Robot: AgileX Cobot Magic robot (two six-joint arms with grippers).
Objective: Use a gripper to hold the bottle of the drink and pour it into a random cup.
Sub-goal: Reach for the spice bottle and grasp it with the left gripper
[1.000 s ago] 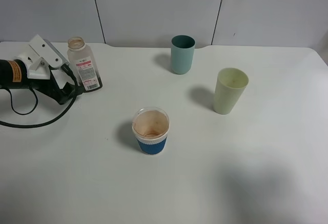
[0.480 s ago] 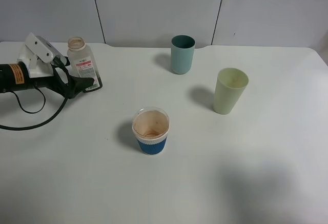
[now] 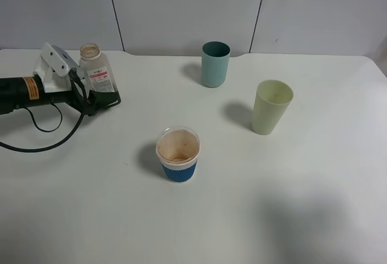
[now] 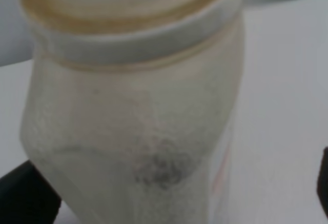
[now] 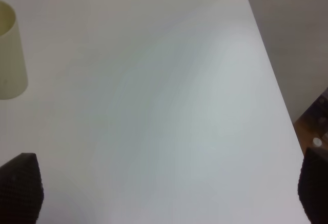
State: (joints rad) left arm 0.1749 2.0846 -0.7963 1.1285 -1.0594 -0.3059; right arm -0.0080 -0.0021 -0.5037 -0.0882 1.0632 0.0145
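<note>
Left gripper (image 3: 101,99) jaws apart, straddling bottle (image 3: 95,70) near far left corner of table (image 3: 284,191). Risk: off-centre closure tips capless bottle, spilling short of cup (image 3: 178,153). Right gripper (image 5: 166,185) jaws apart, empty.

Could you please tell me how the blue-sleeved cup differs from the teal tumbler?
The blue-sleeved cup is short and squat; the teal tumbler is tall and slim. The cup has a clear rim and brown-stained inside; the tumbler is plain opaque teal. Both stand upright, open-topped, on the white table.
</note>
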